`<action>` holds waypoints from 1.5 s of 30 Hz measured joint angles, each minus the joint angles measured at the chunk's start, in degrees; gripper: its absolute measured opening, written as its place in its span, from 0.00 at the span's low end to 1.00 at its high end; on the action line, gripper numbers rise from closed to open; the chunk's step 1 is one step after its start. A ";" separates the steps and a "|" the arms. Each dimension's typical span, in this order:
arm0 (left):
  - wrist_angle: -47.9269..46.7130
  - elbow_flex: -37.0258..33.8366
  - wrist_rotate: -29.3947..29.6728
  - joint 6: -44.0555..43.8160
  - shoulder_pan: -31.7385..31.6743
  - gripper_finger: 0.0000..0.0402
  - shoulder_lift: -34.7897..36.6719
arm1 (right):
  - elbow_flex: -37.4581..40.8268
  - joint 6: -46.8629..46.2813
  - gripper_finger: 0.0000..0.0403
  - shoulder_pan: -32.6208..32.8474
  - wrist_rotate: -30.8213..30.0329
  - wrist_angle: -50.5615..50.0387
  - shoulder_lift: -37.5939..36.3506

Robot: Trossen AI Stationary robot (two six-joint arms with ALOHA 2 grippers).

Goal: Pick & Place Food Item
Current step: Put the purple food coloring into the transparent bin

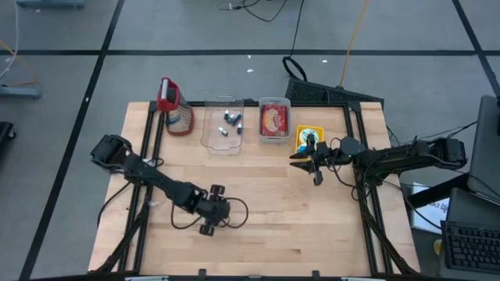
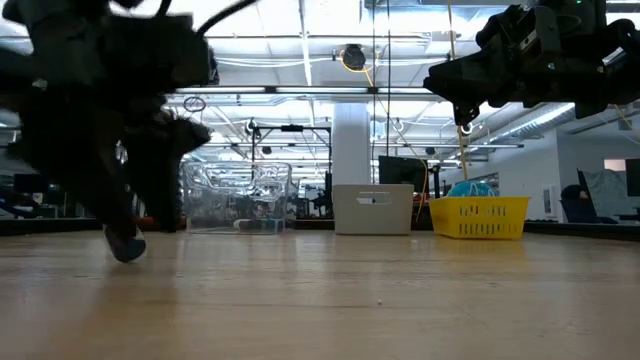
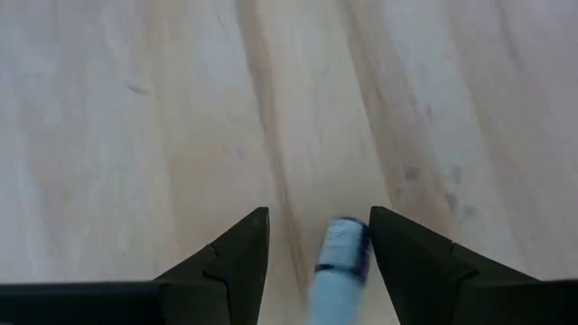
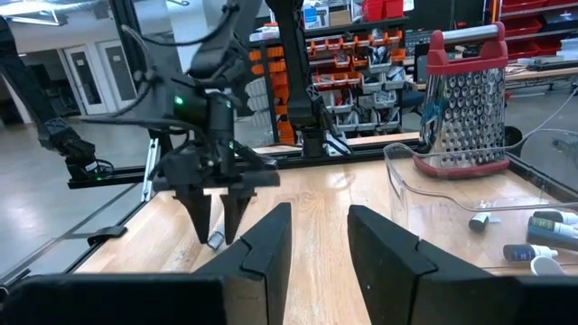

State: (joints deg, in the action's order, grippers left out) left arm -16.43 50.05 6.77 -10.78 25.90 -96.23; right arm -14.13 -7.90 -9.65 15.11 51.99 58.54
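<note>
A small blue-and-white tube (image 3: 339,262) lies between the fingers of my left gripper (image 3: 320,226), low over the wooden table near its front middle (image 1: 219,211). The gripper is open and slants down. In the low view the tube (image 2: 127,245) shows as a blue spot at the fingertips, close to the tabletop. My right gripper (image 4: 320,217) hangs mostly closed and level above the table's right half (image 1: 303,158), beside the yellow basket (image 1: 306,139). Nothing is between its fingers. My left gripper stands astride the tube, coming at it slanting down from above. The tube's end (image 3: 348,236) lies close against the inner side of one finger (image 3: 397,257), with a clear gap to the other finger. I cannot tell whether the finger touches it.
At the back stand a red-handled grater (image 1: 176,105), a clear bin (image 1: 223,139) with several small tubes, a white tub with red contents (image 1: 273,119) and the yellow basket. Bare wood lies between the two arms (image 1: 273,203).
</note>
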 joint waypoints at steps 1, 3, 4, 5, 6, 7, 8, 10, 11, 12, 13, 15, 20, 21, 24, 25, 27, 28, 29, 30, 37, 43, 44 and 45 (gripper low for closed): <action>0.64 -0.86 -0.47 0.32 -0.24 0.49 -0.05 | 0.00 0.00 0.25 0.00 0.02 0.00 0.00; -0.04 -1.83 -0.69 0.39 -0.74 0.49 -0.17 | -0.01 0.00 0.25 0.00 0.00 0.00 0.00; -0.12 -1.91 -0.70 0.46 -0.95 0.49 -0.17 | 0.00 0.00 0.25 0.00 0.00 0.00 0.00; 0.00 -1.95 -0.67 0.74 -1.05 0.49 -0.16 | 0.00 0.00 0.25 0.00 0.00 0.00 0.00; -0.12 -1.99 -0.71 1.24 -1.14 0.49 -0.13 | -0.01 0.00 0.25 0.00 0.00 0.01 0.00; -0.62 -2.04 -0.72 1.90 -1.19 0.49 -0.13 | 0.00 0.00 0.25 0.00 0.00 0.00 0.00; -1.09 -2.14 -0.68 2.48 -1.18 0.49 -0.13 | -0.01 0.00 0.25 0.00 0.00 0.00 0.00; -1.32 -2.11 -0.68 3.39 -1.29 0.49 -0.11 | 0.00 0.00 0.25 0.00 0.00 0.02 0.00; -1.31 -2.11 -0.68 3.38 -1.40 0.49 -0.11 | 0.00 0.00 0.25 0.00 0.00 0.00 0.00; -1.41 -2.11 -0.72 2.59 -1.47 0.49 -0.11 | 0.00 0.00 0.25 0.00 0.00 0.00 0.00; -1.58 -2.11 -0.83 1.09 -1.53 0.49 -0.09 | 0.00 0.00 0.25 0.00 0.00 0.00 0.00; -2.73 -2.08 -1.09 -2.33 -1.60 0.49 -0.07 | -0.01 0.00 0.25 0.00 0.00 0.00 0.00; -12.57 -0.87 1.36 -7.67 -2.07 0.49 1.56 | 0.00 0.25 0.25 0.00 -0.02 0.00 0.00; -13.77 -0.75 2.96 -9.36 -2.30 0.49 2.18 | 0.00 0.48 0.25 0.00 0.00 -0.02 0.00; -13.91 0.43 6.58 -11.39 -3.24 0.49 4.83 | 0.00 0.80 0.25 0.00 -0.02 -0.04 0.00; -13.80 0.58 6.98 -11.13 -3.50 0.49 5.86 | -0.01 0.83 0.25 0.00 -0.02 -0.05 0.00; -14.00 0.56 6.95 -10.38 -3.79 0.49 7.34 | -0.01 0.83 0.25 0.00 -0.02 -0.04 0.00; -14.69 0.54 6.83 -10.43 -3.88 0.49 8.08 | 0.00 0.83 0.25 0.00 -0.03 -0.05 0.00; -15.86 0.51 6.78 -11.18 -3.96 0.49 8.98 | 0.00 0.83 0.25 0.00 -0.02 -0.12 0.02; -17.28 0.52 6.74 -12.65 -4.04 0.49 9.84 | 0.00 0.83 0.25 0.00 -0.02 -0.19 0.00; -34.44 0.49 0.64 -44.67 -4.14 0.49 11.72 | -0.01 0.68 0.25 0.00 -0.02 -0.42 0.00; -36.26 0.23 -6.79 -67.03 -3.72 0.49 11.61 | 0.00 1.05 0.25 0.00 -0.02 -0.42 0.00; -35.65 0.23 -6.27 -70.02 -3.48 0.49 11.61 | 0.00 1.05 0.25 0.00 -0.02 -0.42 0.00; -34.86 0.23 -5.63 -72.47 -3.23 0.49 11.61 | -0.01 1.06 0.25 0.00 -0.02 -0.42 0.00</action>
State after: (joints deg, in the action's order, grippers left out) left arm -51.29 50.28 1.14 -83.25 22.67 -84.62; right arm -14.15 -6.85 -9.65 15.09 51.56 58.54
